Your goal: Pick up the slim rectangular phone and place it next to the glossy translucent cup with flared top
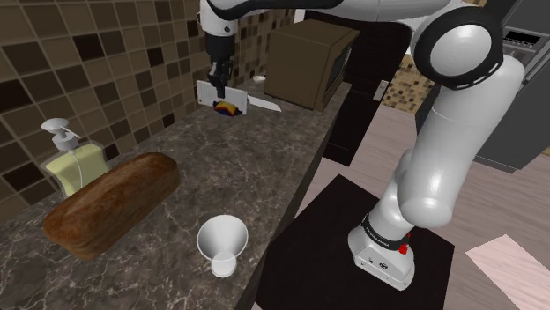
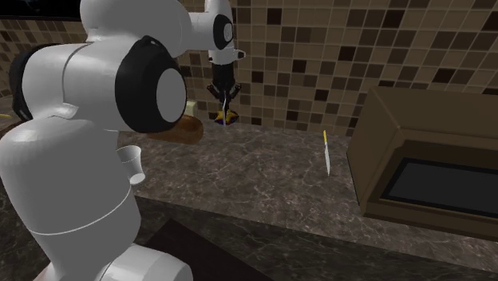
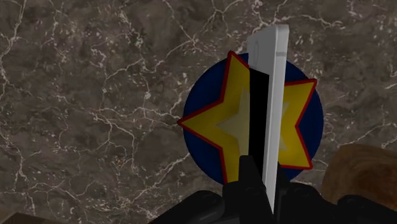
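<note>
On the dark marbled worktop (image 1: 264, 167), the glossy white flared cup (image 1: 222, 245) stands lower middle, well apart from your black gripper (image 1: 218, 84), which pinches the slim white rectangular phone (image 1: 206, 95) at upper centre.

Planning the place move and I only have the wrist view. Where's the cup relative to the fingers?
Observer: The white flared cup stands near the front edge of the counter, far from the fingers, toward the shoulder view's bottom.
Operator: Anything beside it?
Observer: A brown bread loaf lies to the shoulder view's left of it, not touching it.
Operator: Anything near the phone?
Observer: A knife lies on the counter, just to the shoulder view's right of the phone.
</note>
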